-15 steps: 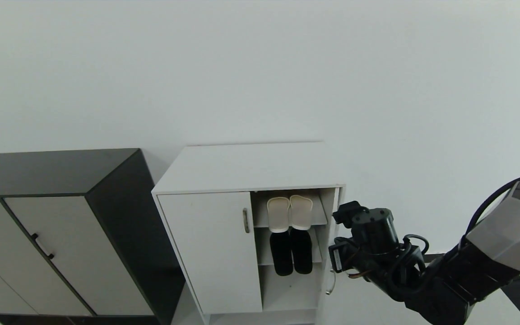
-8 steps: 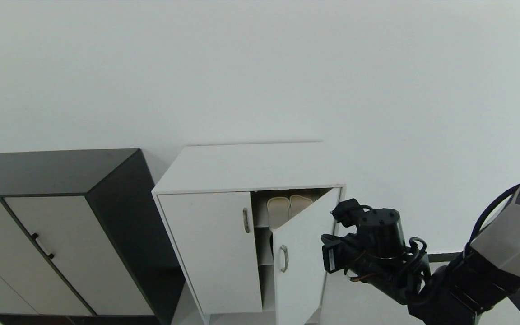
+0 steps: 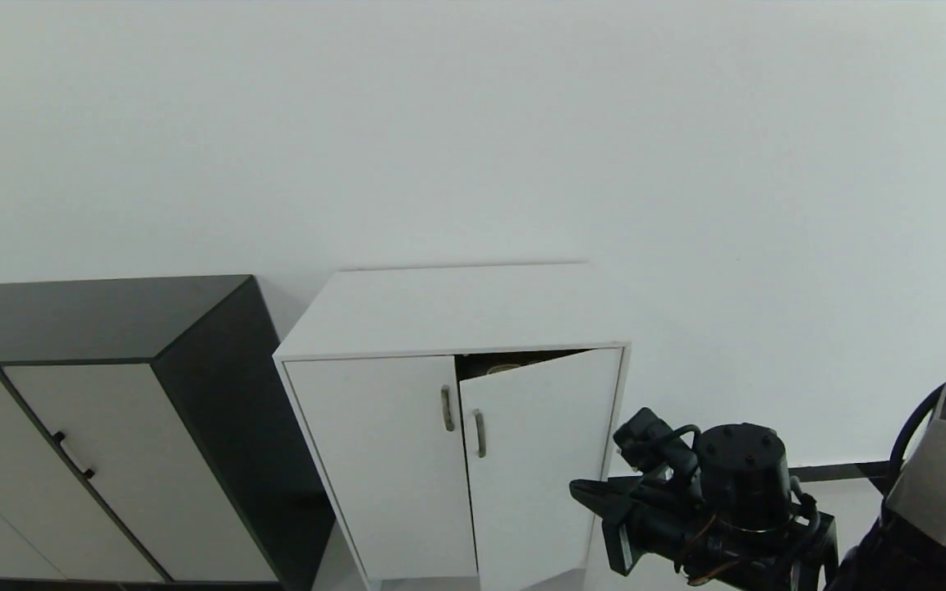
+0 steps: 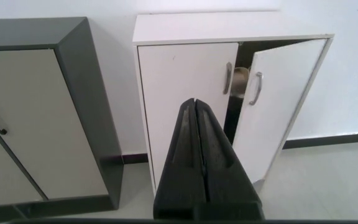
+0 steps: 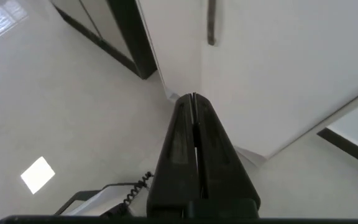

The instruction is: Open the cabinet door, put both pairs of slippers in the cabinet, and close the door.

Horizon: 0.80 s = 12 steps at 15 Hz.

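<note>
Finding: no text, number, brand mark or sign is legible in any view. One pale strip [image 3: 620, 547], possibly a label, sits on the housing behind the right gripper [image 3: 580, 490], lower right of the head view. Any print on it is too small to read.

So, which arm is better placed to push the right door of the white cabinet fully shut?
Right. The right gripper is close to the face of the ajar door, lower than its handle. The left gripper is back from the cabinet, facing the closed left door.
</note>
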Tool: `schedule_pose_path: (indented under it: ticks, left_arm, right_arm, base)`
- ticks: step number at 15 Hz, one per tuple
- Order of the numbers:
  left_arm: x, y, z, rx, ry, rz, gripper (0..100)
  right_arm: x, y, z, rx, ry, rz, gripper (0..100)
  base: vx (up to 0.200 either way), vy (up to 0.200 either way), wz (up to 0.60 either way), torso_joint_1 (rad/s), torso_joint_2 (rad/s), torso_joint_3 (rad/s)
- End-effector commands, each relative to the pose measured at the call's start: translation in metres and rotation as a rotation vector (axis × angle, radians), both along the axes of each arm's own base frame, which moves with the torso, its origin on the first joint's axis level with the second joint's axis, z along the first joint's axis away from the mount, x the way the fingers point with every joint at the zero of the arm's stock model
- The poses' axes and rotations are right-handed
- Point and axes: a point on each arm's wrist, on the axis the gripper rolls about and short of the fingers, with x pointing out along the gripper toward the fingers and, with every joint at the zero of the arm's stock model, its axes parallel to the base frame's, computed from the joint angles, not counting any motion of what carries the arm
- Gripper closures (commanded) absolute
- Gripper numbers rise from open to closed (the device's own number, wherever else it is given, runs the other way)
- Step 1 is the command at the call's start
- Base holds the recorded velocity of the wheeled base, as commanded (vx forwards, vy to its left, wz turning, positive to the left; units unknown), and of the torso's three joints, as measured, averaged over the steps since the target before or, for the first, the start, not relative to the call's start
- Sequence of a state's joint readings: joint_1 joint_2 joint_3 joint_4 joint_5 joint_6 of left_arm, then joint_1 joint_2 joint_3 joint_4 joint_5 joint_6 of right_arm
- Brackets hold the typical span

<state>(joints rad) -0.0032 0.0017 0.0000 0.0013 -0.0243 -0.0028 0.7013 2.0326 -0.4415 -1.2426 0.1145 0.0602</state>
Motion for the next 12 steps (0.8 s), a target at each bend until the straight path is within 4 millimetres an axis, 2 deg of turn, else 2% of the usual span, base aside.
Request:
schedule_pose_path:
  ticks: [1, 5, 8, 12]
  left_arm:
    - [0.000, 0.000, 0.000, 0.000, 0.000, 0.000, 100]
    - [0.000, 0.000, 0.000, 0.000, 0.000, 0.001, 100]
    - [0.000, 0.000, 0.000, 0.000, 0.000, 0.001, 100]
    - [0.000, 0.000, 0.000, 0.000, 0.000, 0.000, 100]
  right_arm:
    - [-0.003, 0.000, -0.004, -0.012, 0.014, 0.005, 100]
    - [-0.006, 0.004, -0.010, -0.025, 0.029, 0.025, 100]
    - [-0.005, 0.009, -0.019, -0.029, 0.038, 0.030, 100]
    - [0.007, 0.018, -0.032, 0.018, -0.018, 0.008, 100]
  base:
    - [0.200, 0.000, 0.00, -0.007, 0.00, 0.002]
    - [0.200, 0.000, 0.00, 0.005, 0.00, 0.004]
    - [0.000, 0.000, 0.00, 0.000, 0.00, 0.000]
    - [0.000, 0.000, 0.00, 0.000, 0.00, 0.000]
